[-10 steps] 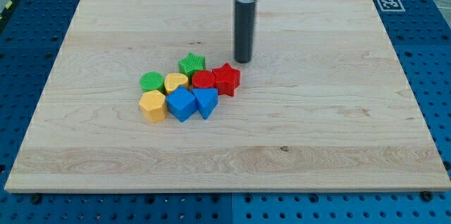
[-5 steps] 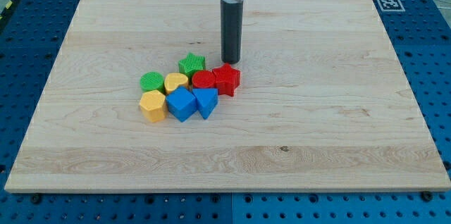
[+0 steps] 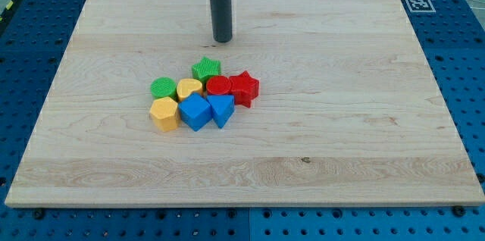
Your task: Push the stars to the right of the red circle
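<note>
Since the earlier frames my tip [image 3: 222, 41] has slid toward the surface's top-left, away from the red star [image 3: 244, 87], and the blocks have not shifted. It now stands clear of every block, nearer the top edge of the surface [image 3: 364, 135] than the cluster, just up and to the right of the green star [image 3: 206, 69]. No claw exists on this rod, so there is nothing to be apart or clamped. In the single camera view, the red star already touches the right side of the red circle [image 3: 219, 86], so that half looks done. The green star sits at the circle's upper left, touching or nearly touching it and the yellow block [image 3: 189, 89]. A green circle [image 3: 163, 87], an orange block [image 3: 164, 113], a blue block [image 3: 195, 111] and a blue triangle-like block [image 3: 221, 108] fill out the cluster toward the left and bottom. To do the step well, I judge the tip should come round to the green star's left, then push it rightward along a line passing above the red circle, curving it down beyond the red star without nudging either red piece.
</note>
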